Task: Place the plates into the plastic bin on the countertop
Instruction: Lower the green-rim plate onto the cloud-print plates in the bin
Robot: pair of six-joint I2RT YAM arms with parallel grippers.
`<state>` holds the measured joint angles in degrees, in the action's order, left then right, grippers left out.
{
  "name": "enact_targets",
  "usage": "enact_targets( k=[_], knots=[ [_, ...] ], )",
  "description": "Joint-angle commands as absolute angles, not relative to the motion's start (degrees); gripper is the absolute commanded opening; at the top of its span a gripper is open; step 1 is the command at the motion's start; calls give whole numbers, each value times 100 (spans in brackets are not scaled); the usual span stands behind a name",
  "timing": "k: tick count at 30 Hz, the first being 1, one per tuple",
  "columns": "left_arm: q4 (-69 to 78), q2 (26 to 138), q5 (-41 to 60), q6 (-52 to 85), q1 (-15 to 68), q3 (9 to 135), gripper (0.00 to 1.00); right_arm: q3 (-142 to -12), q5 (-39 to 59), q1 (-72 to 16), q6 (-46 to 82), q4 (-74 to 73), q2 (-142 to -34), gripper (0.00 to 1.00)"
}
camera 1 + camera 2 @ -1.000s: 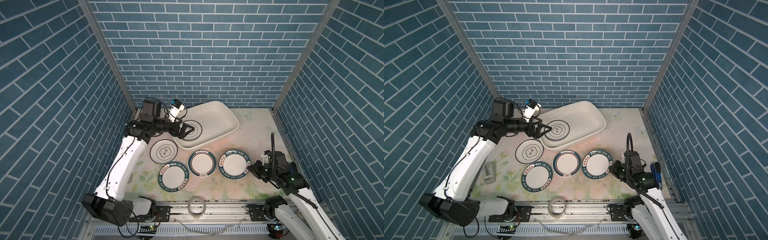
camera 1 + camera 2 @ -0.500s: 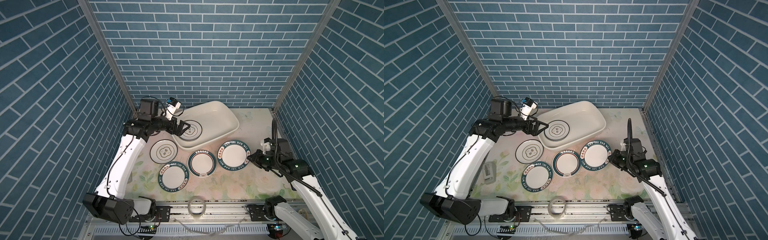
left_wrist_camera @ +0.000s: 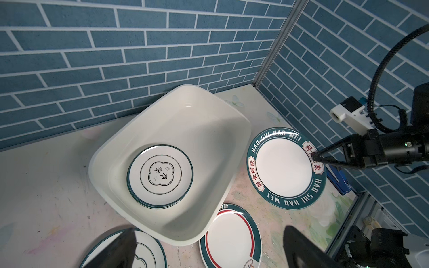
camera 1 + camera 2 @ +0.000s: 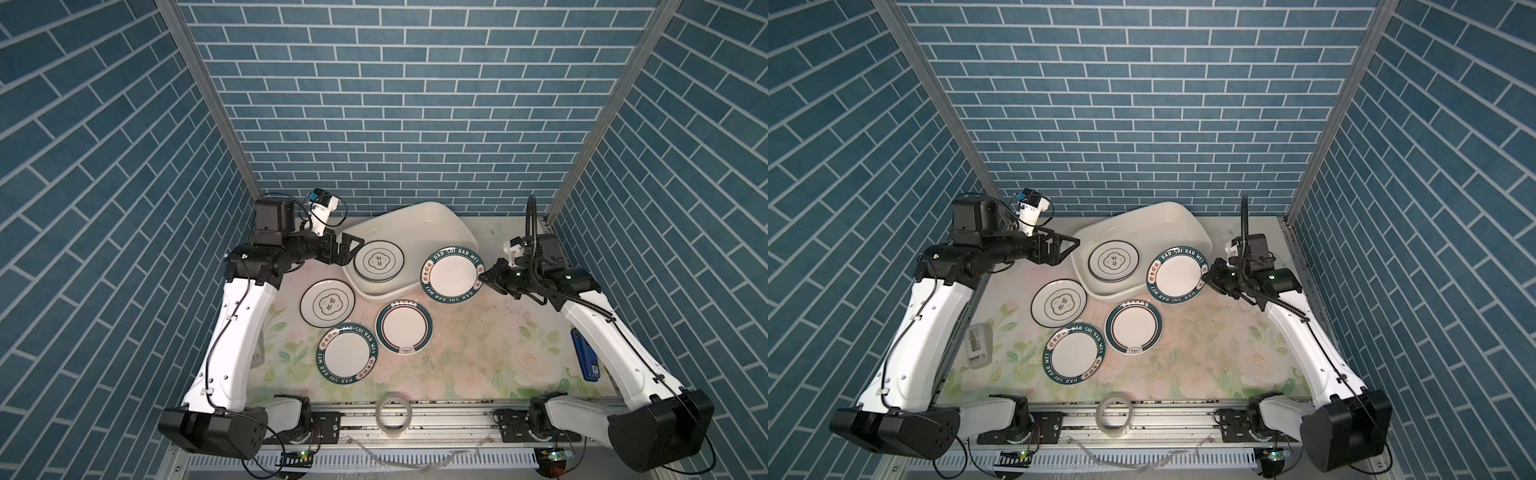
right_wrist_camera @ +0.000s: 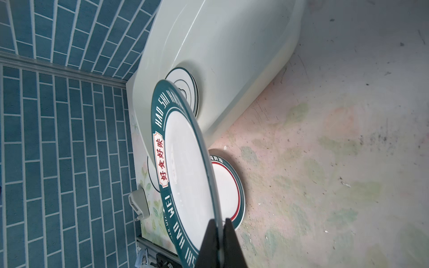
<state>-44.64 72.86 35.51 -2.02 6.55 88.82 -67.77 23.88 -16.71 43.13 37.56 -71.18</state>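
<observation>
While the right gripper [image 4: 482,279] clamped the rim of a lettered green plate [image 4: 452,271] near the plastic bin [image 4: 419,224], the left gripper [image 4: 355,251] hung spread, empty.

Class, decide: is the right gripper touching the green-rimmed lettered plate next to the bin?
Touching. In the right wrist view the right gripper closes on the plate rim from both sides, with no gap.

Bright, even light from overhead, shadows soft. Glossy plastic bin [image 3: 185,109] catches white glare streaks. In both top views the brick walls [image 4: 374,104] splay out toward the edges; the right pincer [image 5: 219,220] looks blurry up close.
</observation>
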Motion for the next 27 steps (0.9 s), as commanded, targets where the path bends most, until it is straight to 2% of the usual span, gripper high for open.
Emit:
enact_targets(
  k=[1, 10, 27],
  knots=[
    [-4379, 7249, 3702, -136, 572, 8990, 100, -7224, 2693, -1661, 4193, 3222, -7459, 0],
    [-4371, 7236, 3691, -178, 545, 9001, 100, -8203, 3022, -1746, 4206, 2670, -8938, 0],
    [-4316, 7251, 3691, -125, 422, 8996, 100, -11118, 3435, -2511, 4074, 2670, -12167, 0]
  ],
)
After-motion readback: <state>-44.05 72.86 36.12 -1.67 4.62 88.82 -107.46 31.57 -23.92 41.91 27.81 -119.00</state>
